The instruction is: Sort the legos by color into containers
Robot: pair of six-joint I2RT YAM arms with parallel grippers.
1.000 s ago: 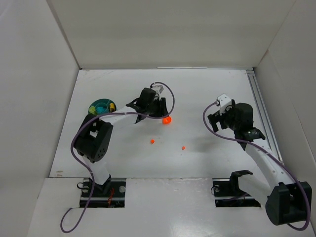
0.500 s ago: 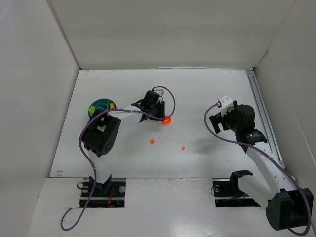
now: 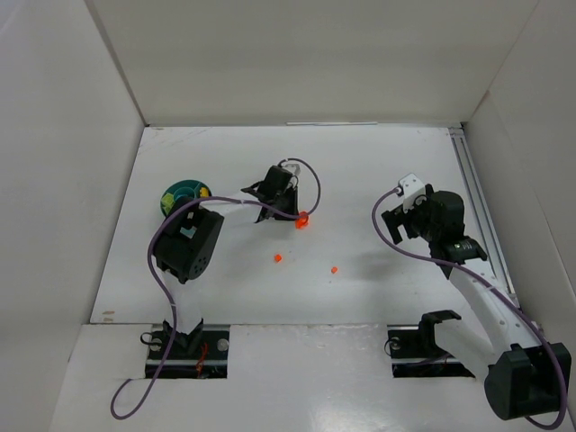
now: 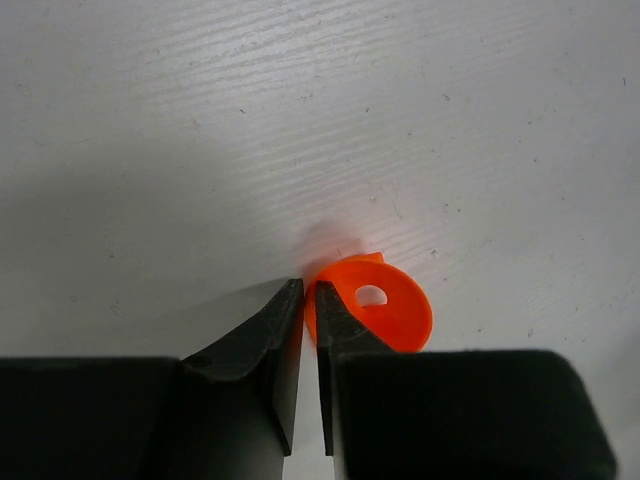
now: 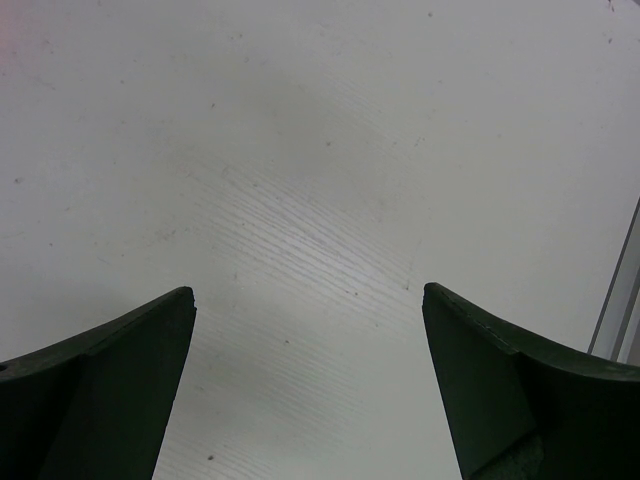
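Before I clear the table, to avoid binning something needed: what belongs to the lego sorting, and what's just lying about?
Job: round orange lego in left gripper, two small orange legos, teal dish.
Lying about: nothing.

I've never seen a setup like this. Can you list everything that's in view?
table: one, white, walled on three sides.
dish: one, teal, round, far left of the table; bright bits inside, too small to count.
round lego: one, orange, with a hole, mid-table.
small legos: two, orange, loose, nearer the arms.
cables: purple, one per arm.
arms: two, black and white.
left tool: black, shut on the round lego's edge.
right tool: black, open over bare table.
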